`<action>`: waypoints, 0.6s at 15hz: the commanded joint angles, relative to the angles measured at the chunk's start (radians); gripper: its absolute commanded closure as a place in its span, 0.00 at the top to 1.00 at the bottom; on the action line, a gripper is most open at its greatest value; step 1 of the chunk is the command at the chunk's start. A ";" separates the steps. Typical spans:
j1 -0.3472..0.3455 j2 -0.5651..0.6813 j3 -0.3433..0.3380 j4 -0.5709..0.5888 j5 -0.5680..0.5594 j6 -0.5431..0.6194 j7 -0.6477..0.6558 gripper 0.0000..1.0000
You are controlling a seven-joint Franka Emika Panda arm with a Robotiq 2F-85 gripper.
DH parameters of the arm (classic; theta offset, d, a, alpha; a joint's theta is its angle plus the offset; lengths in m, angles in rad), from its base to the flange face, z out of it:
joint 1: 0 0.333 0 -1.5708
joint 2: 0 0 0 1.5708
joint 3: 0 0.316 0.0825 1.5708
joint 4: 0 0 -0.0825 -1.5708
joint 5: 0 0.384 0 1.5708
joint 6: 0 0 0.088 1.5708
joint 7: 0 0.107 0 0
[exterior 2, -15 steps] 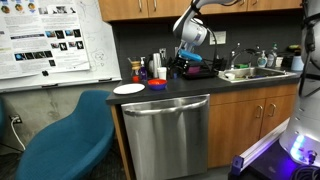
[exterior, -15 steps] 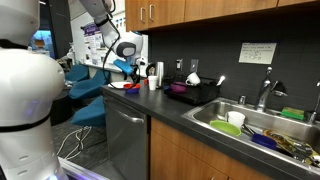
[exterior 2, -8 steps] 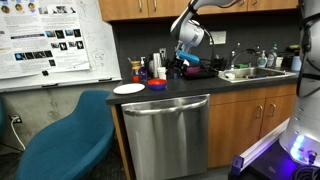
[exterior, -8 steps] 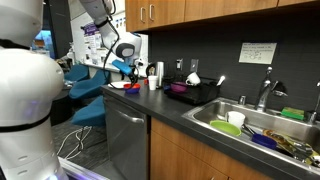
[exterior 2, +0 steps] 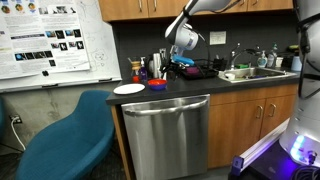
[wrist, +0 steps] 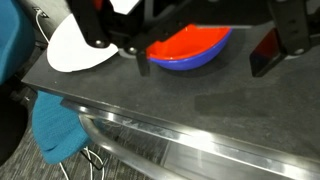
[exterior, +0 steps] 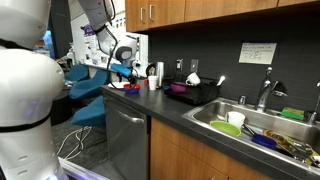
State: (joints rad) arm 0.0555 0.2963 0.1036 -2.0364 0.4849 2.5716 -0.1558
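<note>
Wrist view showed what, Ana?

Ana: It looked down on the gripper (wrist: 205,60). Its two fingers (wrist: 278,40) were spread as wide as they go, and they held nothing. Between them I saw a red bowl (wrist: 185,42) sitting inside a blue bowl (wrist: 190,62).

Ben: Where were the bowls?

Ana: They were on the dark counter (wrist: 200,105), just beside a white plate (wrist: 75,45) and above the shiny dishwasher (wrist: 200,155). In an exterior view the gripper (exterior 2: 180,62) hung up in the air near the bowls (exterior 2: 157,84). It did not touch them.

Ben: How could it grab them well?

Ana: I think it had to go down slowly and straight. One finger should go inside the red bowl and one outside the blue one, so they pinch the rim. It should squeeze only when the rim was well between them. The bowls looked smooth, so a slanted pinch might let them slip.

Ben: Anything to watch out for?

Ana: The plate was close. A finger that came in too far to that side could bump it.
</note>
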 commanded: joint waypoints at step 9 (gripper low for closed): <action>0.013 0.064 0.035 0.065 -0.215 0.113 0.012 1.00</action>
State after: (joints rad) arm 0.0625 0.3523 0.1410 -1.9833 0.3380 2.6630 -0.1535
